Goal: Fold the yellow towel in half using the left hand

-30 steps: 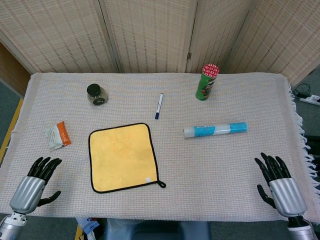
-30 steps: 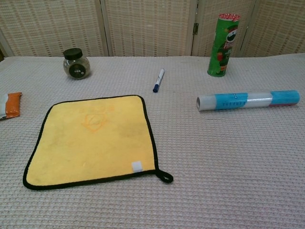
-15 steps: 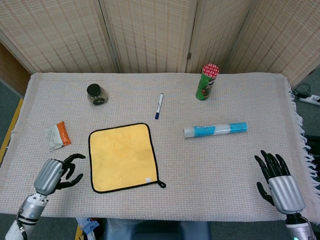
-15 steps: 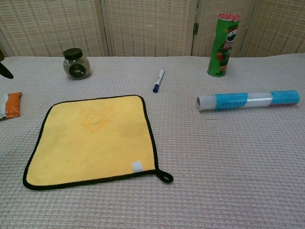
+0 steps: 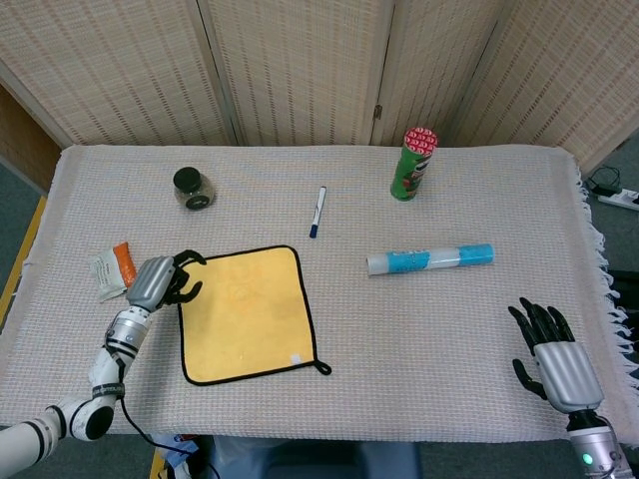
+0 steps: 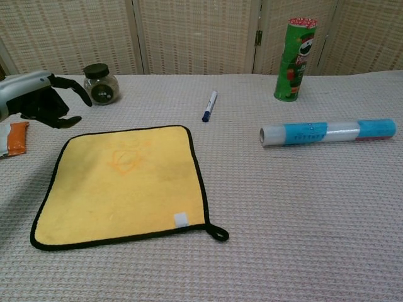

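The yellow towel (image 5: 247,314) (image 6: 123,185) has black edging. It lies flat and unfolded at the near left, its hanging loop at the near right corner.

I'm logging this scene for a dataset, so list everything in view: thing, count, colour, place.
yellow towel: 1, yellow with black edging, flat at front centre-left
jar: 1, clear with black lid, far left
pen: 1, white with blue tip, far centre
chips can: 1, green with red top, upright, far right
roll: 1, clear and blue, lying right of the towel
packet: 1, orange and white, left edge
table cloth: 1, pale woven, covers the table
left hand: 1, silver and black, at the towel's far-left corner, holding nothing
right hand: 1, silver and black, fingers apart, front right
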